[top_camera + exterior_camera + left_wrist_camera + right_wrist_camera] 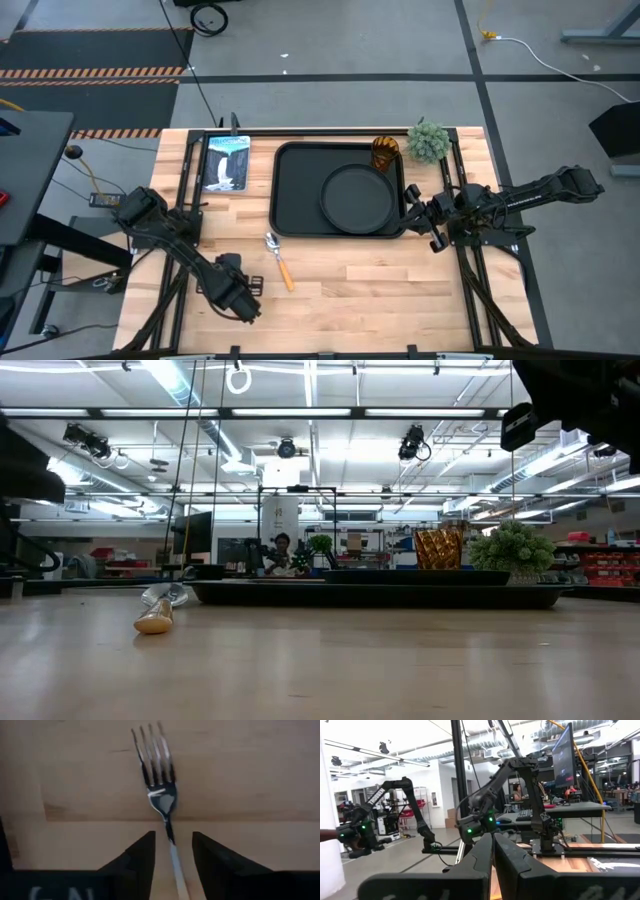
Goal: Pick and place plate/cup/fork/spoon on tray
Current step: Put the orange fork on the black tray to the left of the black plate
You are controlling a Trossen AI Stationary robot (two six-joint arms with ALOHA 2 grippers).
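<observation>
The black tray [300, 190] lies at the middle of the table. The round black plate [357, 197] lies flat in its right half. The amber cup [385, 153] stands upright at the tray's far right corner and also shows in the low view [437, 548]. The spoon [277, 258] lies flat on the table in front of the tray. The fork [157, 775] lies flat on the wood under my left gripper [235, 295]. That gripper [173, 855] is open, one finger on each side of the fork's thin neck, apart from it. My right gripper [413, 212] is shut and empty beside the tray's right rim.
A small green potted plant [428, 142] stands at the far right, beside the cup. A blue-white card [227, 162] lies left of the tray. Bare wood lies in front of the tray, right of the spoon. The spoon's handle end [152, 624] points toward the near edge.
</observation>
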